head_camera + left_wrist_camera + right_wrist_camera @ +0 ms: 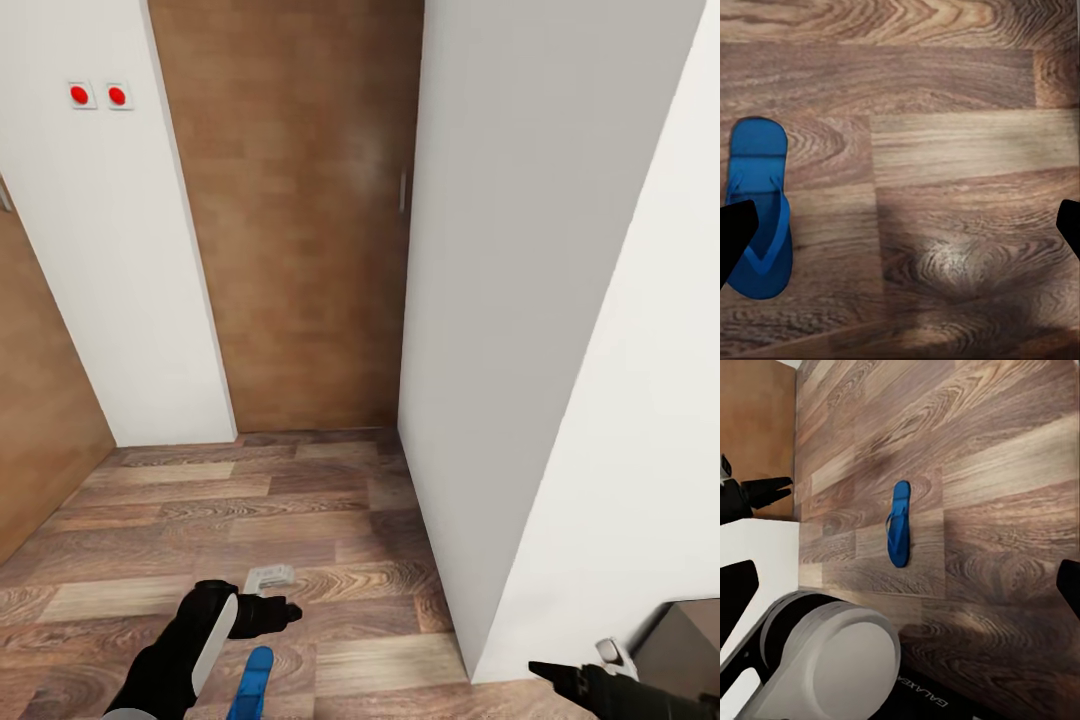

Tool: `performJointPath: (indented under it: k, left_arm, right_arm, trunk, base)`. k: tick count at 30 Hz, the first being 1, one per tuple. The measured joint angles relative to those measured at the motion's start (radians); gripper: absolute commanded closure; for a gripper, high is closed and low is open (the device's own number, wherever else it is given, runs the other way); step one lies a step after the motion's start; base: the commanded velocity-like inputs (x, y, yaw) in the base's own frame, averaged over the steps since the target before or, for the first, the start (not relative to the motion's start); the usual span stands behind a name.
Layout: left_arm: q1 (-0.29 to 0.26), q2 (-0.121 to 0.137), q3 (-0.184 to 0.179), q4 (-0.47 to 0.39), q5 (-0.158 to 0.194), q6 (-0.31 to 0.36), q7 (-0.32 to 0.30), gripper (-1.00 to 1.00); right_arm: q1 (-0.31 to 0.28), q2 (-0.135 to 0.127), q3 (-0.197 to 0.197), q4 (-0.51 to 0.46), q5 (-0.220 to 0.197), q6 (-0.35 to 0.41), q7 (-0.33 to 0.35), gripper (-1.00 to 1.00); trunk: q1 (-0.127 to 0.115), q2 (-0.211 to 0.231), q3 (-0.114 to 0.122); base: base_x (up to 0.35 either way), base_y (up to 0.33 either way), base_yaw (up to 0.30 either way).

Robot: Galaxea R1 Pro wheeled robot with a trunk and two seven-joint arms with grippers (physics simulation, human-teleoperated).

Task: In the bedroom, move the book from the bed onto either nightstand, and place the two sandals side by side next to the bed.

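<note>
Right now your left tool (285,612) hovers spread wide above the wood-plank floor (330,500), grasping nothing. One blue sandal (251,685) lies flat on the planks just right of that arm, strap up. Your right tool (545,672) reaches in low at the near right by the white wall (500,300); its grip state I cannot tell.

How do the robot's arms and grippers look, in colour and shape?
The left arm is black and rounded, with a long white panel along the forearm. The left gripper is black with short tapered fingers. The right gripper is black and pointed too, with a small white part near its wrist. No cables are visible.
</note>
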Motion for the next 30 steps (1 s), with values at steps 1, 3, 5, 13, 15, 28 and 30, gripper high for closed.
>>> performJointPath:
  k: [1,3,5,13,15,28,30]
  left_arm:
    - [0.0,0.0,0.0,0.0,0.0,0.0,0.0,-1.0]
    - [0.0,0.0,0.0,0.0,0.0,0.0,0.0,-1.0]
    - [0.0,0.0,0.0,0.0,0.0,0.0,0.0,-1.0]
    - [0.0,0.0,0.0,0.0,0.0,0.0,0.0,-1.0]
    - [0.0,0.0,0.0,0.0,0.0,0.0,0.0,-1.0]
    - [0.0,0.0,0.0,0.0,0.0,0.0,0.0,-1.0]
    - [0.0,0.0,0.0,0.0,0.0,0.0,0.0,-1.0]
  right_arm:
    - [0.0,0.0,-0.004,-0.002,0.0,0.002,0.0,-1.0]
    - [0.0,0.0,-0.015,-0.007,0.0,0.009,0.0,-1.0]
    - [0.0,0.0,-0.018,-0.008,0.0,0.011,0.0,-1.0]
    - [0.0,0.0,-0.02,-0.009,0.0,0.012,-0.001,-1.0]
    - [0.0,0.0,-0.02,-0.009,0.0,0.012,-0.001,-1.0]
    - [0.0,0.001,-0.02,-0.009,0.0,0.012,-0.001,-1.0]
    - [0.0,0.002,-0.02,-0.009,0.0,0.012,-0.001,-1.0]
  trunk:
    - [0.0,0.0,-0.004]
    - [0.001,-0.001,-0.012]
    - [0.002,-0.001,-0.019]
    - [0.006,-0.003,-0.05]
    - [0.007,-0.004,-0.058]
    - [0.013,-0.007,-0.108]
    - [0.013,-0.007,-0.116]
  base:
    - [0.0,0.0,0.0]
    - [0.0,0.0,0.0]
    - [0.0,0.0,0.0]
    - [0.0,0.0,0.0]
    - [0.0,0.0,0.0]
    - [0.0,0.0,0.0]
    - [0.0,0.0,0.0]
